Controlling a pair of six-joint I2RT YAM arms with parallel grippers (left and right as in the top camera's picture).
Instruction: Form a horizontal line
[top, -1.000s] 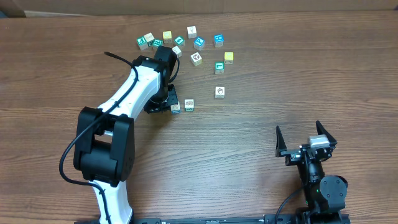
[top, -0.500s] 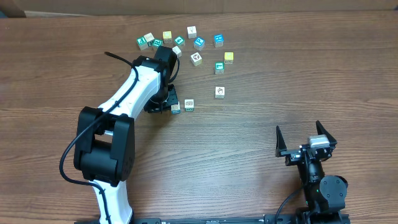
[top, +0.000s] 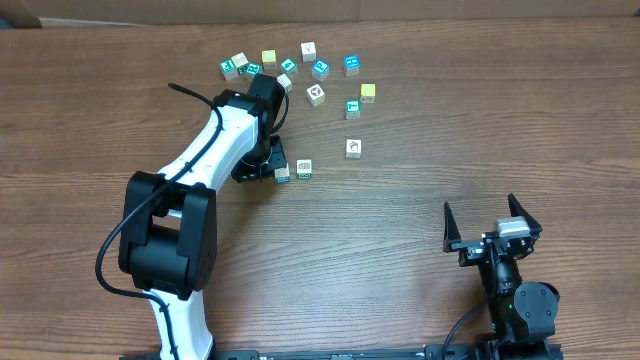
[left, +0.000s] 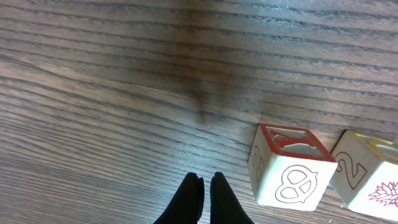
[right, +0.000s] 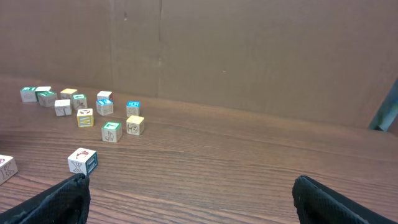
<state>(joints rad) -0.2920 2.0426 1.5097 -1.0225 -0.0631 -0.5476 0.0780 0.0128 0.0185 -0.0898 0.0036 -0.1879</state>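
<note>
The horizontal line (top: 303, 168) is only a pair so far: a teal cube (top: 283, 175) and a white-faced one side by side on the table (top: 400, 260). From overhead I can't tell whether their edges actually meet. In the left wrist view the pretzel cube (left: 289, 167) and its neighbour (left: 370, 177) come close at a corner but don't look square to each other.

So the step in hand, as I read it, is a nudge. Press low and flat on an outer face, straight along the row, so nothing spins.

The left gripper (top: 274, 166) sits just beside the pair at its teal end. Its fingers (left: 189, 198) are pressed together, holding nothing, with the tips short of the pretzel cube.

A lone white cube (top: 353, 147) waits near the pair's other end, and the loose scatter (top: 319, 69) lies beyond the pair. The right gripper (top: 484, 216) is well apart from the pair, jaws spread wide, empty.
</note>
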